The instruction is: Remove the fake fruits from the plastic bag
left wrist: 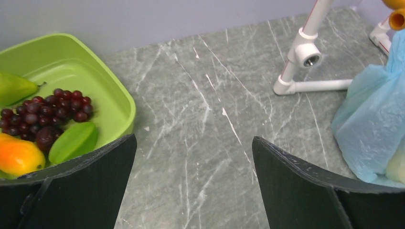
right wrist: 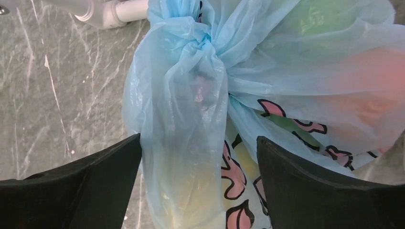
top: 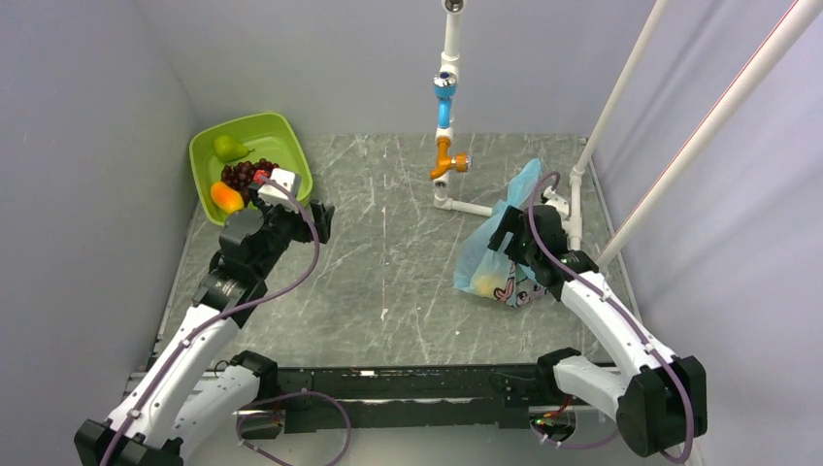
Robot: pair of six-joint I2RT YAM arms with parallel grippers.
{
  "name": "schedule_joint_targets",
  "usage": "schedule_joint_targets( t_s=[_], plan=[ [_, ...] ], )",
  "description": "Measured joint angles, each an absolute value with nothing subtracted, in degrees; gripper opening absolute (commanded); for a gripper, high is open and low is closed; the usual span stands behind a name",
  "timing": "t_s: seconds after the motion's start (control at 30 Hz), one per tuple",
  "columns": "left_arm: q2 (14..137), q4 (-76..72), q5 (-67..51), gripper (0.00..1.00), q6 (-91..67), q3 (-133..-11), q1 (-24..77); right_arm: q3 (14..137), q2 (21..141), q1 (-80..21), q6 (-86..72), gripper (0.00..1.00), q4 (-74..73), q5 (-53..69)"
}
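Right gripper [right wrist: 199, 138] has its fingers spread wide, one on each side of the bag [right wrist: 191, 95], just below its twisted, knotted neck. They are not clamped on it. I cannot tell whether the left finger touches the plastic. From above, this gripper [top: 514, 238] hangs over the bag [top: 485, 262], which lies on the table [top: 388, 291] at the right, near the pipe stand [top: 446, 155]. Fruits [right wrist: 310, 21] show through the film as blurred green, orange-red and yellow shapes.

Left gripper [left wrist: 193, 140] is also spread and holds nothing. It is over bare table just beside the tub [left wrist: 119, 90], well apart from the bag. In the tub lie an orange fruit [left wrist: 19, 157], a green star fruit, grapes [left wrist: 45, 112] and a pear [left wrist: 14, 88].
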State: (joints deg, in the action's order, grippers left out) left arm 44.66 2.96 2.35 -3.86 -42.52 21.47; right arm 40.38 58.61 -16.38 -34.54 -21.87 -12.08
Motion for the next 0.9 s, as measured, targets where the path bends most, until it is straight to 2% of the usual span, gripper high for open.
schedule_joint_targets(
  t_s=[0.1, 0.2, 0.27, 0.3, 0.4, 0.6, 0.9],
  plan=[
    [46.74, 4.67, 1.28, 0.99, -3.81, -43.44, 22.11, 39.66, 59.68, -16.38, -36.14, 0.74, -20.45, -11.53],
    [48.62, 6.50, 0.43, 0.99, -3.75, -44.10, 22.85, 38.72, 59.68, -16.73, -36.67, 0.55, -19.11, -10.96],
    [49.74, 7.92, -0.58, 0.99, -3.64, -44.80, 23.03, 37.71, 59.55, -17.28, -36.91, 0.44, -17.65, -10.04],
    [50.37, 8.64, -1.37, 0.99, -3.60, -45.32, 23.07, 37.12, 59.46, -17.87, -37.26, 0.41, -16.97, -9.78],
    [51.83, 9.54, -3.51, 0.99, -3.46, -46.46, 23.07, 35.59, 59.13, -20.78, -38.28, 0.39, -15.88, -9.37],
    [54.17, 11.16, -7.44, 1.00, -3.14, -47.59, 23.07, 32.84, 58.17, -30.74, -41.74, 0.21, -12.78, -10.50],
    [56.97, 12.95, -11.18, 0.97, -2.33, -48.64, 23.07, 32.01, 59.55, -47.68, -46.44, 0.19, -9.54, -13.72]
  ],
)
